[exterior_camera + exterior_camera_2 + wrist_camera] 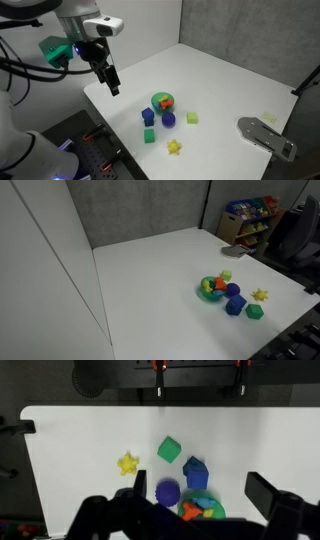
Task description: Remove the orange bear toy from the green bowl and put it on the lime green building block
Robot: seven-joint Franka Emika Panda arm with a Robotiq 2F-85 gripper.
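Note:
The green bowl (162, 101) stands near the middle of the white table, and shows in both exterior views (208, 290). The orange bear toy (220, 284) lies inside it with other small pieces; it also shows in the wrist view (190, 511). The lime green building block (192, 117) sits on the table just beside the bowl (226, 276); in the wrist view it is hidden. My gripper (112, 85) is open and empty. It hangs above the table, well short of the bowl. In the wrist view its fingers (200, 488) frame the bowl (212, 506).
A blue block (148, 117), a purple toy (168, 119), a darker green block (150, 135) and a yellow star toy (174, 147) lie around the bowl. A grey metal piece (265, 135) sits at the table's edge. A shelf with coloured items (250, 215) stands beyond the table.

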